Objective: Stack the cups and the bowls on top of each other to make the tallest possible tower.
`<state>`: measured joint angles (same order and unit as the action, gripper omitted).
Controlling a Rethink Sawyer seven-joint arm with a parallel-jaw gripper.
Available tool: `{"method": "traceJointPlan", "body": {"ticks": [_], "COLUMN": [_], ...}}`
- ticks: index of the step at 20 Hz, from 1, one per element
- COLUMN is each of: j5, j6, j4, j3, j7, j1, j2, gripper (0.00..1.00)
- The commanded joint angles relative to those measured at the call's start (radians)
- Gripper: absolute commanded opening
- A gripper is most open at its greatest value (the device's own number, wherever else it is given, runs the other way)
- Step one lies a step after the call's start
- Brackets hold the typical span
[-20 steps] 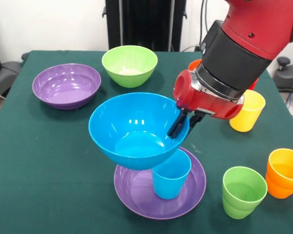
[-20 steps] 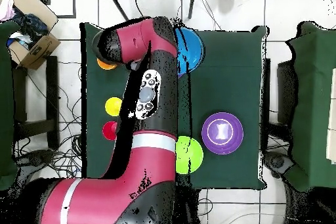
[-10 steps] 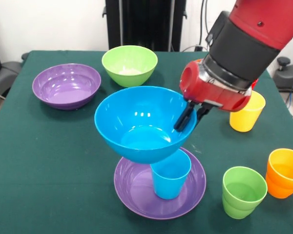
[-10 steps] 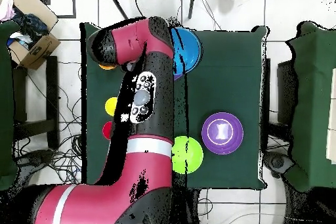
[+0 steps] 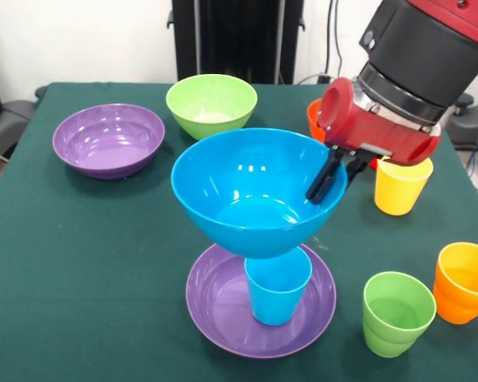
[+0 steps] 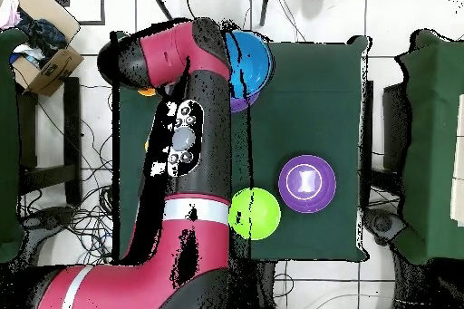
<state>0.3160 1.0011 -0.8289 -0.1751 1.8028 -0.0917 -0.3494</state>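
Pinched by gripper (image 5: 328, 177) at its 3 o'clock rim, blue bowl (image 5: 259, 191) over cup (image 5: 278, 284); off-centre release risks toppling.

red arm (image 6: 186, 133), blue bowl (image 6: 253, 59), green bowl (image 6: 256, 214)

White wall (image 5: 80, 40) behind green-clothed table (image 5: 80, 263); white tiled floor (image 6: 317, 15); cardboard box (image 6: 43, 52) beside table.

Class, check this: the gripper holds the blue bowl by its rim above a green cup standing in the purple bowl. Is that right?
One detail is wrong. In the front view, the cup under the blue bowl is blue, not green. The gripper does hold the rim, and the cup does stand in the purple bowl.
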Motion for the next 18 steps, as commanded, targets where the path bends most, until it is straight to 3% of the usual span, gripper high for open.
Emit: {"method": "traceJointPlan", "body": {"ticks": [1, 18], "j5": [-0.017, -0.037], "j6": [0.057, -0.007], "j4": [-0.071, -0.156], "j3": [0.073, 0.076], "j7": [0.011, 0.015], "j1": [-0.015, -0.004], "j2": [-0.002, -0.028], "gripper": [0.0, 0.0]}}
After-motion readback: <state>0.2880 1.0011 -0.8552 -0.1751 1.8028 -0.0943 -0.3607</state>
